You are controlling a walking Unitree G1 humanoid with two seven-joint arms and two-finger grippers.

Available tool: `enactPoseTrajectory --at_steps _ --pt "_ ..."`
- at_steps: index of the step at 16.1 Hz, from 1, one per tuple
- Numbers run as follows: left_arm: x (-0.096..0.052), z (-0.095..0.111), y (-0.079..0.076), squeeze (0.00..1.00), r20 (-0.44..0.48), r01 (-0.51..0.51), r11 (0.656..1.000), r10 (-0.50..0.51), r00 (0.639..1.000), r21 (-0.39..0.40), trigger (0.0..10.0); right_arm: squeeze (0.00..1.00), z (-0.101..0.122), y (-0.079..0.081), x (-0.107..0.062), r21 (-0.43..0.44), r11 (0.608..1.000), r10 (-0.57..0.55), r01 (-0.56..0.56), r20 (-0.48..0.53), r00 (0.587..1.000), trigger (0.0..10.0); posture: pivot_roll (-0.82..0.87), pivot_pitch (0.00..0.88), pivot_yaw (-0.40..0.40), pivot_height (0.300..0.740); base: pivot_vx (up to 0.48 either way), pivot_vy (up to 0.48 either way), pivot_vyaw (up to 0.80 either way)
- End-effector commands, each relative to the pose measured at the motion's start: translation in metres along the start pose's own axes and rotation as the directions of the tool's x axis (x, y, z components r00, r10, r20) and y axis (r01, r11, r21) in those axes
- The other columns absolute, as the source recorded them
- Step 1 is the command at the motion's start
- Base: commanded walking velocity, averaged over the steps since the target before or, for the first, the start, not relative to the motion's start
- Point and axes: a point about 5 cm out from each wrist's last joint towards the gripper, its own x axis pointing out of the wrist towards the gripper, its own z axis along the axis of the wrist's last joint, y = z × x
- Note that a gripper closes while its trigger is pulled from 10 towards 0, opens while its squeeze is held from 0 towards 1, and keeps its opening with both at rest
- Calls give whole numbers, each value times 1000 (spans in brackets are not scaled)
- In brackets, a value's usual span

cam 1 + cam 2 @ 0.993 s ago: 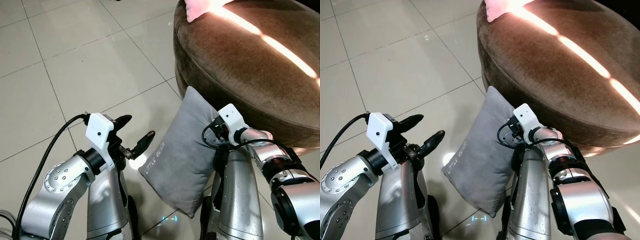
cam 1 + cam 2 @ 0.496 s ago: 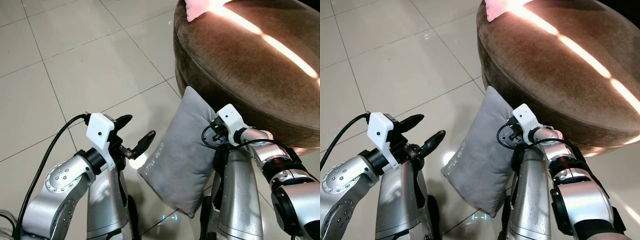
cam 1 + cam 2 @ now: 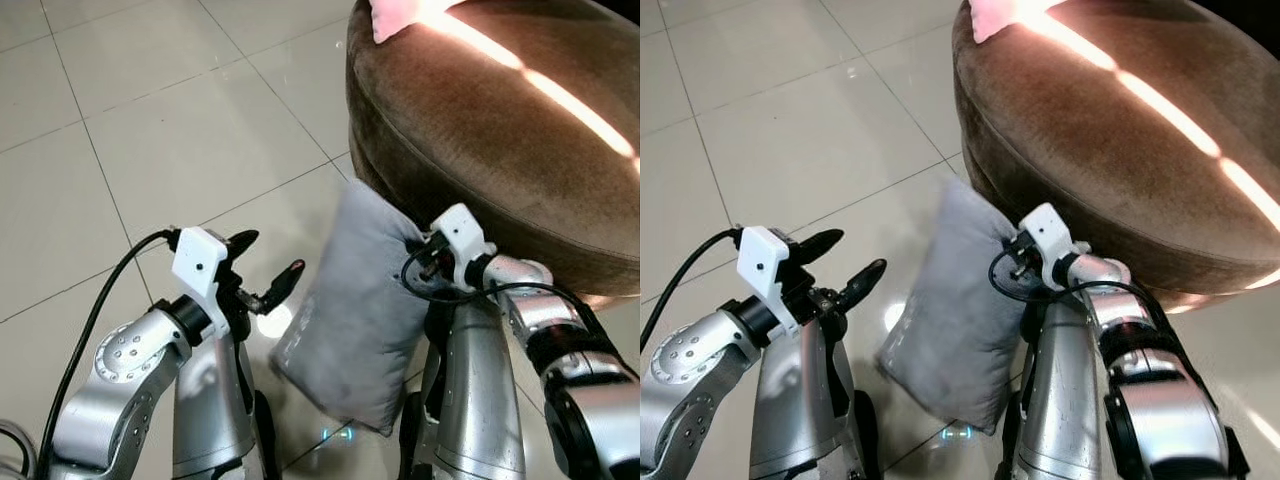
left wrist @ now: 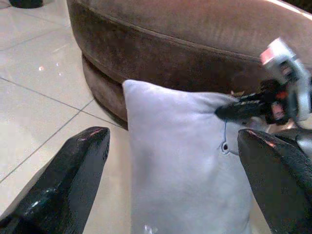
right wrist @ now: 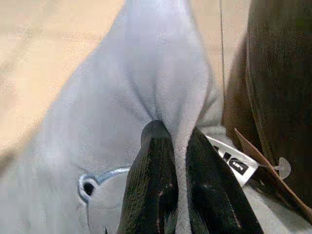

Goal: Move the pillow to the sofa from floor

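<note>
Right gripper: fingers pinched nearly together on a fold of the grey pillow; cloth bunches up between the two black fingers.
Pillow: hangs tilted from the right gripper's pinch at its upper edge; its top corner is clear of the side of the brown sofa; whether its lower corner touches the tiled floor cannot be told.
Tag: a small white label lies just beside the right gripper's fingers, against the pillow's seam.
Left gripper: fingers spread wide, holding nothing, just short of the pillow's face and apart from it.
Sofa: round, brown, directly behind the pillow, beyond both grippers.
Pink cushion: on the sofa's top at its far edge, well beyond the grippers.
</note>
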Motion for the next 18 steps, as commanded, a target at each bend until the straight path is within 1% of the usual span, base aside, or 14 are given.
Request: enactPoseTrajectory --at_steps 1,2,3,5,7,8,9,10,11,12,13,14,16,18 --pt "-3 -5 3 0 -10 -20 1000 20 1000 5 10000 0 18 -2 -3 3 1000 15 -15 107 994 0 101 132 27 369 0 0 0" --pt "-2 -10 4 0 -12 -28 1000 28 1000 1 10000 0 35 0 -10 16 1000 20 -24 203 979 0 74 109 27 369 0 0 0" --pt "-1 -11 4 0 -12 -31 1000 31 999 1 10000 0 39 1 -13 22 999 19 -25 228 974 0 74 109 27 369 0 0 0" --pt "2 -11 -1 0 12 -29 1000 29 1000 -7 10000 0 78 7 -41 94 996 -39 0 411 911 0 43 76 24 369 0 0 0" --pt "8 -6 -6 0 48 -20 1000 21 999 -16 10000 0 109 3 -60 174 984 -127 40 527 840 0 42 69 21 369 0 0 0" --pt "11 -4 -8 0 63 -20 1000 21 998 -20 10000 0 123 1 -66 200 978 -164 57 575 802 0 44 64 23 369 0 0 0" --pt "13 -3 -9 0 69 -22 1000 23 997 -21 10000 0 133 0 -69 198 975 -201 100 603 772 0 41 58 25 369 0 0 0" --pt "15 -2 -8 0 76 -24 1000 25 997 -13 10000 0 143 -2 -69 229 963 -253 141 590 767 10000 41 56 26 369 0 0 0" --pt "17 0 -6 0 82 -31 999 30 996 13 10000 0 157 1 -74 236 963 -255 130 648 718 10000 43 59 23 369 0 0 0" --pt "19 2 -5 0 87 -41 999 38 996 36 10000 0 162 2 -75 266 957 -268 117 652 709 10000 44 60 21 369 0 0 0" --pt "20 8 -2 0 110 -72 997 67 992 40 10000 0 167 8 -77 265 956 -275 125 666 694 10000 44 59 15 369 0 0 0" --pt "20 14 2 0 135 -110 993 102 986 47 10000 0 172 14 -78 262 956 -281 134 678 679 10000 44 59 14 379 0 0 0" --pt "23 24 6 0 171 -157 986 146 975 57 10000 0 175 15 -77 337 931 -341 139 670 659 10000 46 65 5 399 0 0 0" --pt "24 28 7 0 188 -171 983 156 970 66 10000 0 175 15 -75 372 915 -379 157 658 651 10000 43 62 2 419 0 0 0"
